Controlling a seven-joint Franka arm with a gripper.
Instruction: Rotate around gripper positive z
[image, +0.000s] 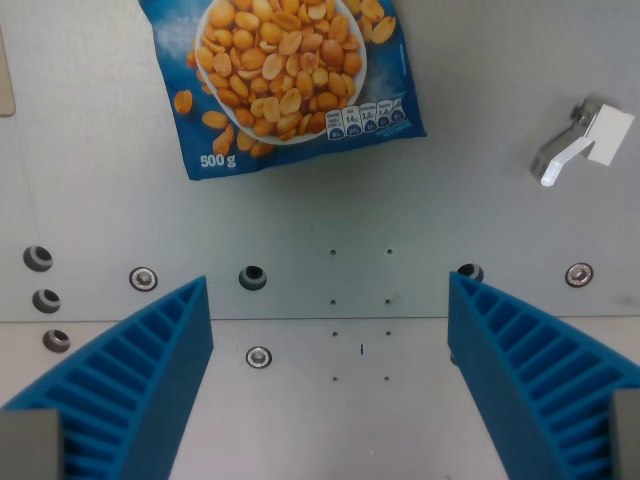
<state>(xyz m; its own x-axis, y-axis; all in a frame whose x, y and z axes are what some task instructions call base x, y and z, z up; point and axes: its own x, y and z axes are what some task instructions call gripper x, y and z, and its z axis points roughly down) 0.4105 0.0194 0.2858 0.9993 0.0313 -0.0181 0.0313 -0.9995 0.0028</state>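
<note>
So the tool (330, 310) is seen from the wrist view pointing straight down at the desk (100, 200), with both blue ribbed fingers (140, 380) coming up from the bottom corners. They're spread wide apart and nothing is held between them, only bare grey plate with a few screws (259, 356) and small holes. One finger is angled in from the wrist view's left, the other from the wrist view's right, pretty much mirrored, so the camera looks squared up between them.

The tool is held above the surface; whether the fingertips are touching it can't be told from this angle.

A blue peanut bag (285, 75) marked 500 g is laid flat at the top of the view, slightly tilted, cut off by the upper edge. It's well apart from the fingers, beyond their tips and a bit toward the left finger's side. A small white and grey bracket (582, 142) is sat near the upper part of the wrist view's right, also clear of the tool.

A seam in the plate is seen running across between the fingers, with a row of bolt holes (252, 276) along it.
</note>
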